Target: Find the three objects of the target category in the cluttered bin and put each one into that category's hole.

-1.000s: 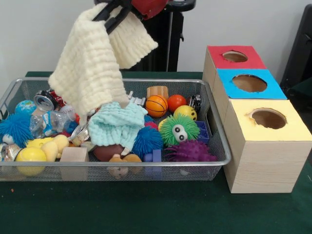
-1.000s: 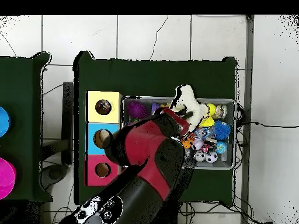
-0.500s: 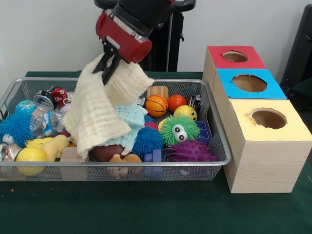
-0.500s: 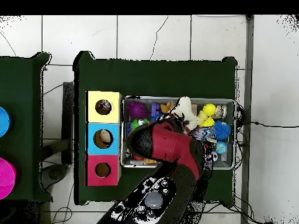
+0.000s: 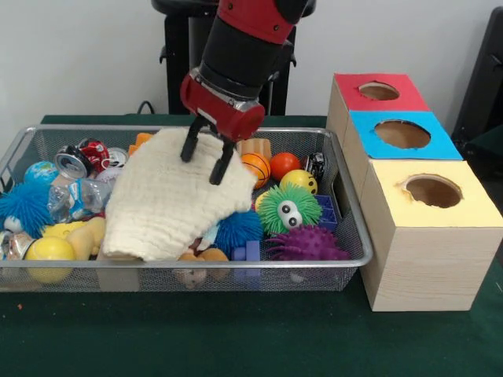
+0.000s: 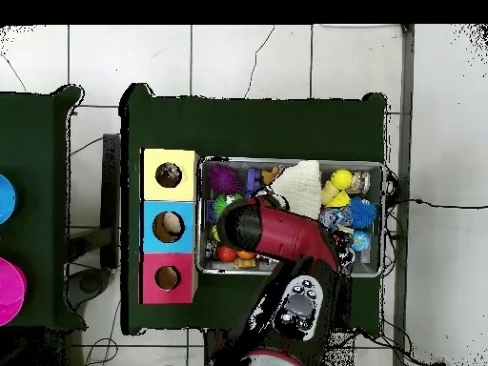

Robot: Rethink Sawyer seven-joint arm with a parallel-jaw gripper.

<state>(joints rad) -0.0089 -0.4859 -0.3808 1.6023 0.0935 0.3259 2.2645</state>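
We are in the searching step: our red and black gripper (image 5: 209,159) hangs low over the middle of the long silver wire-mesh bin (image 5: 346,263), its two dark fingers (image 5: 222,166) spread apart, tips touching or just above the plain cream knitted cloth (image 5: 161,208), which lies draped over the middle of the clutter with nothing pinched between the fingers. That cloth is not one of ours; it covers whatever sits beneath it. Around it we see a green spiky rubber ball with eyes (image 5: 288,209), a purple spiky ball (image 5: 308,243), a blue spiky ball (image 5: 237,226), a small orange basketball (image 5: 253,170), a crushed clear plastic bottle (image 5: 76,199) and yellow rubber toys (image 5: 63,239). None of the white wads printed with coloured patches shows in either view, so we judge they are buried or hidden, perhaps under the cloth or the arm; we cannot tell which. The round rough-edged hole (image 5: 433,190) in the yellow top of the largest pale wooden box (image 5: 428,263) stands just beside the bin's right end in the front view, nearest the camera, with the blue-topped box (image 5: 401,135) and red-topped box (image 5: 378,92) behind it. Next we need to shift cloth and clutter aside until a printed wad shows, then close on it alone, without snagging the knit or the mesh.
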